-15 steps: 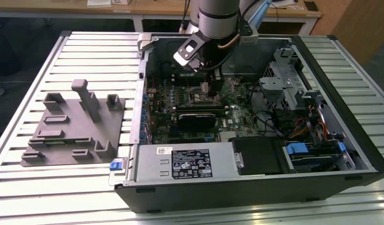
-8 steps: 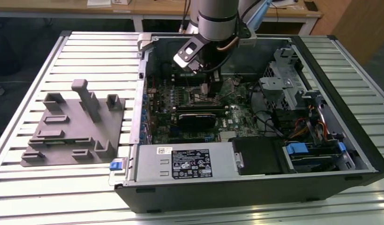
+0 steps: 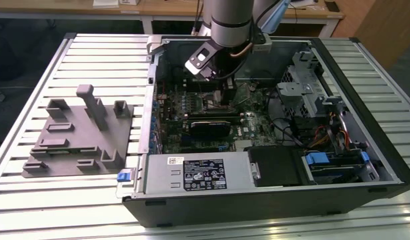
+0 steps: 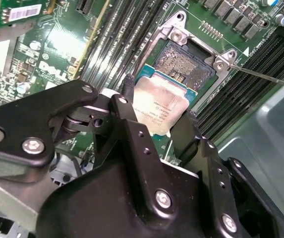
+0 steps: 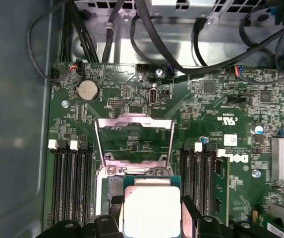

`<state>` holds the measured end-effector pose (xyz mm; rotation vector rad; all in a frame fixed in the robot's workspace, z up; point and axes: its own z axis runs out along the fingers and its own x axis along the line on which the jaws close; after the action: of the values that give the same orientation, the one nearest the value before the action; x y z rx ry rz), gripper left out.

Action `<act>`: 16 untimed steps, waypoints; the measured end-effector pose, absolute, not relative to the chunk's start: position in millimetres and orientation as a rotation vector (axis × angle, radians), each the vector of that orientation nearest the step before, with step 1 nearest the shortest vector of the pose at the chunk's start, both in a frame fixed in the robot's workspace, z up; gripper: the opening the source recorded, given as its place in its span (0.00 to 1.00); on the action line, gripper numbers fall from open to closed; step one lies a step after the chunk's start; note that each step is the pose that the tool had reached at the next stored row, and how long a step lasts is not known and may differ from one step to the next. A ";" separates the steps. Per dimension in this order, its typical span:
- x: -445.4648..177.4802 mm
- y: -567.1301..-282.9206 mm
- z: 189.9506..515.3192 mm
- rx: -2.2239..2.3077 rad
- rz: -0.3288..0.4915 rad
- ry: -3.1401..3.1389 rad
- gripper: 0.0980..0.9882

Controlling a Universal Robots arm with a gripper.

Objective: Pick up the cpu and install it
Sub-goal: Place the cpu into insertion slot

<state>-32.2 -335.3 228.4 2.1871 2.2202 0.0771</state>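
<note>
Grey moulded plastic comes first: the tray point(image 3: 78, 137) lies near the counter's point(image 3: 31, 200) edge on the exterior view's left. The open computer case point(image 3: 272, 205) takes up the rest of the counter towards the exterior view's right. The arm point(image 3: 228, 20) reaches down into the case over the motherboard point(image 3: 258, 125). In the second wrist view the jaws are clamped on two opposite edges of the cpu point(image 4: 159, 106), silver top upward, over the near part of the socket point(image 4: 184, 62); whether it touches the frame I cannot tell. In the first wrist view the load plate point(image 5: 134, 136) stands hinged open, and the thin lever point(image 4: 263, 77) lies off to one side, so the way looks free. Seating it well, I judge, means keeping the chip level, squaring its edges to the socket frame and matching its corner mark. The descent should be straight, with no sliding, since the contacts below would bend easily.
</note>
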 end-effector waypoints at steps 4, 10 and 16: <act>-33.0 -332.9 224.1 2.183 0.076 2.225 0.50; -34.3 -327.2 218.1 2.184 0.074 2.227 0.50; -36.6 -325.9 212.1 2.184 0.072 2.228 0.50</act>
<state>-36.6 -325.9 212.1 2.1844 2.2276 0.0722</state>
